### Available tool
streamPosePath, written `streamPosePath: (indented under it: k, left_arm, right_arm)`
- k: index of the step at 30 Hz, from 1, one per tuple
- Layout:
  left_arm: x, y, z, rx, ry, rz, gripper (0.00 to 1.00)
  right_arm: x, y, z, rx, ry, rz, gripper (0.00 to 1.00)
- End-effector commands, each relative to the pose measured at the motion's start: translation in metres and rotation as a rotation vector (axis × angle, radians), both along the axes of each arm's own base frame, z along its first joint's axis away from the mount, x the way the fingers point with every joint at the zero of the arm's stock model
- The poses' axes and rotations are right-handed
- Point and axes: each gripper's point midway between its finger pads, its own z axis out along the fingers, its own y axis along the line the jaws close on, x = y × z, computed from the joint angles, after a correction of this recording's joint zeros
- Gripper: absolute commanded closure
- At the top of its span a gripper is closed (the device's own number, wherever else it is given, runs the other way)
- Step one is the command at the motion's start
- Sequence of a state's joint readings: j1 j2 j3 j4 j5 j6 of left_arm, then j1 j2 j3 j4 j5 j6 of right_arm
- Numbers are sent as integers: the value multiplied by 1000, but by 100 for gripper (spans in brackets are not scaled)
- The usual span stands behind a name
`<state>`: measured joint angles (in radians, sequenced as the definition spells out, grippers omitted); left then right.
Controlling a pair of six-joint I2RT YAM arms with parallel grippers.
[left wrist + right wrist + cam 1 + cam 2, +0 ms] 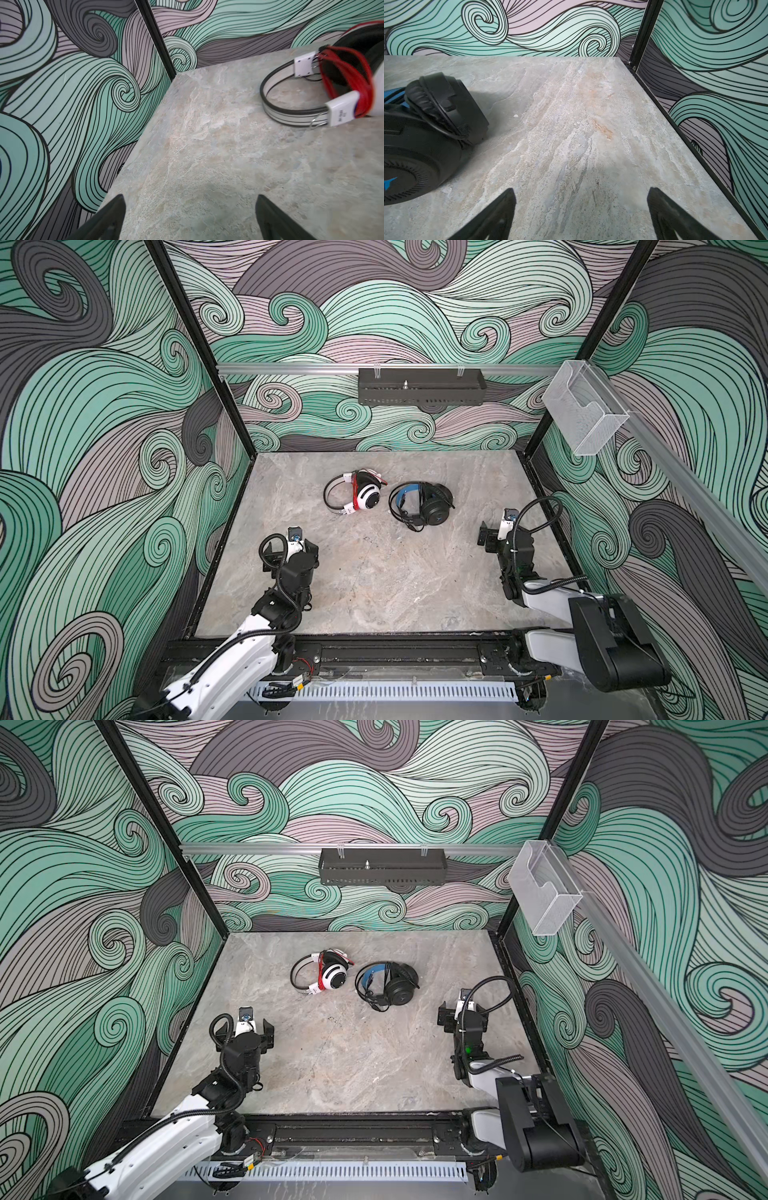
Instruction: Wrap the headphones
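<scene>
The white headset [357,495] and the black headset [424,506] lie side by side toward the back of the table [374,585], not touching. A red cord [349,68] is looped around the white one. The left gripper [191,199] hangs over the table's left side and the right gripper [582,191] over its right side. Both are spread wide and hold nothing.

The black headset [431,133], blue-accented, lay on the marbled counter [571,104], apart from the right claw [581,192], whose jaws stood wide.
</scene>
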<state>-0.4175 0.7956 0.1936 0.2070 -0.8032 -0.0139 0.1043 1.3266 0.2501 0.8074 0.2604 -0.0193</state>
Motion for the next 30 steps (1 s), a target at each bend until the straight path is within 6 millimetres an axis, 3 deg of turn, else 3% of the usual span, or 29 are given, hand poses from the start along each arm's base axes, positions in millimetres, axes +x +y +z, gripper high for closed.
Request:
streamPosePath:
  k: [1, 4, 11, 19, 23, 30]
  left_arm:
    - [37, -19, 16, -112, -121, -85, 1]
    - [61, -23, 9, -74, -93, -125, 1]
    - [102, -23, -4, -47, -45, -203, 1]
    - [105, 25, -27, -192, -150, -74, 1]
    - [113, 27, -36, -227, -2, -26, 1]
    - [117, 38, -36, -230, -19, 13, 1]
  right_arm:
    - [21, -3, 16, 4, -91, -16, 1]
    - [31, -9, -1, 40, -62, -24, 1]
    - [41, -9, -7, 53, 3, -10, 1]
    - [41, -9, -6, 54, -2, -7, 1]
    - [42, -8, -7, 52, 4, -4, 1]
    - [43, 1, -7, 43, 15, 45, 1]
